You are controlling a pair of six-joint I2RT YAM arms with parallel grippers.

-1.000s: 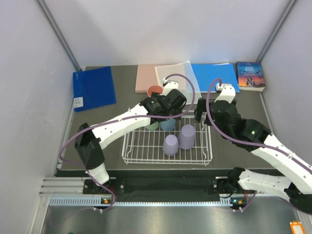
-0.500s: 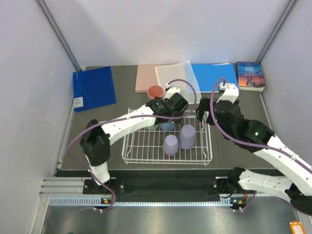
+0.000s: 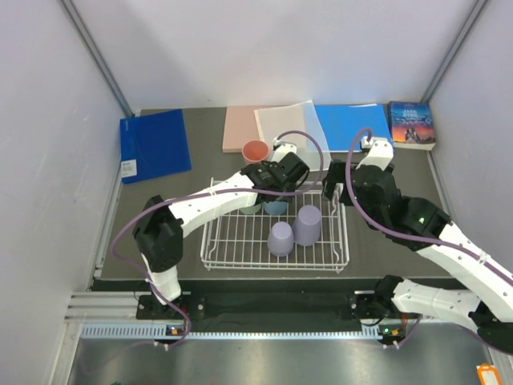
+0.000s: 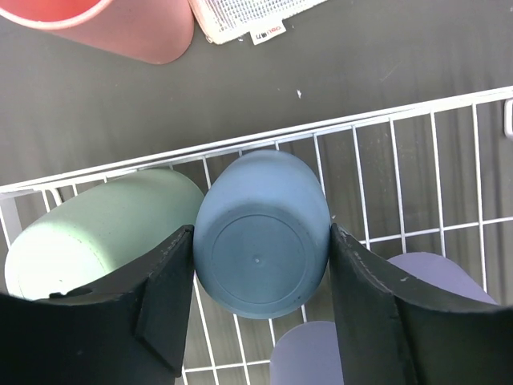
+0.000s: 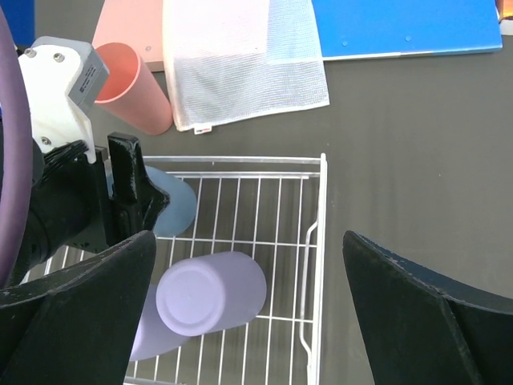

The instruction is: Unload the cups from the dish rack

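The white wire dish rack [image 3: 337, 241] holds four upturned cups: pale green [image 3: 250, 207], light blue [image 3: 276, 208] and two lavender [image 3: 281, 238] [image 3: 308, 224]. The salmon pink cup [image 3: 256, 150] stands open side up on the table behind the rack. My left gripper [image 3: 275, 191] is over the rack's back edge. In the left wrist view its fingers [image 4: 172, 273] touch both sides of the light blue cup [image 4: 260, 233], with the green cup [image 4: 104, 224] beside it. My right gripper [image 5: 248, 241] is open and empty above the rack's right side [image 5: 323, 208], with a lavender cup [image 5: 212, 290] below it.
Along the back of the table lie a blue folder [image 3: 155, 144], a pink folder [image 3: 239, 128], a white mesh pouch [image 3: 288, 124], another blue folder [image 3: 353, 126] and a book [image 3: 412, 123]. Grey walls close in the left, right and back.
My left gripper has moved down onto the light blue cup. The right arm shifted slightly a second ago and has held since.
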